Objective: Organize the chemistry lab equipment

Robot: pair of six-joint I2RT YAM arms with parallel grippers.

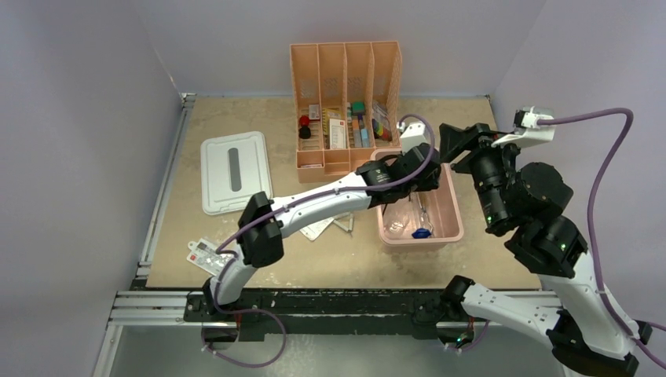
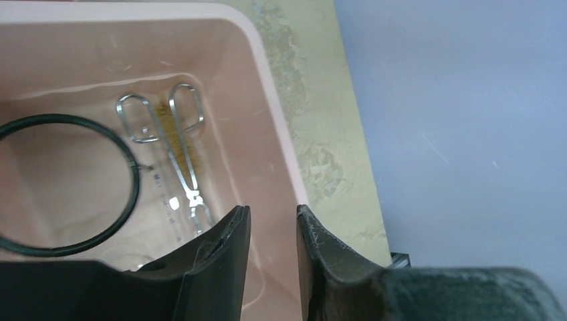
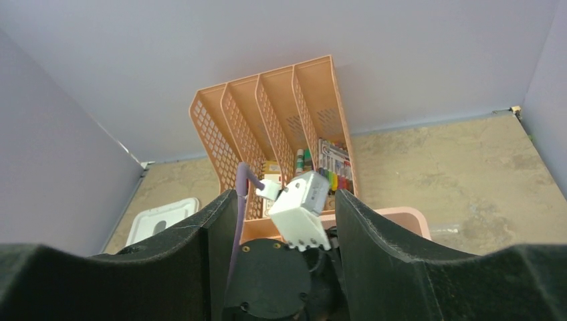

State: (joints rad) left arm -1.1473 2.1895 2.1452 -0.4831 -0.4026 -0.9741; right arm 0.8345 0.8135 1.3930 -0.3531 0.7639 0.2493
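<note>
While the left gripper [image 2: 273,212] hangs over the right-hand wall of the pink bin [image 2: 254,154] with its jaws only narrowly parted and nothing between them, the right gripper [image 3: 286,197] stands wide and empty, raised at the right of the overhead frame. Inside the bin, the black wire ring [image 2: 136,184] lies at the left of the left wrist view. The steel tongs [image 2: 189,187] lie beside it at centre, with the brown brush [image 2: 175,136] between their handles. A blue-capped tube [image 1: 422,232] lies at the bin's lower end in the overhead view. Clear packets [image 1: 320,231] lie just left of the bin, partly under the left arm.
</note>
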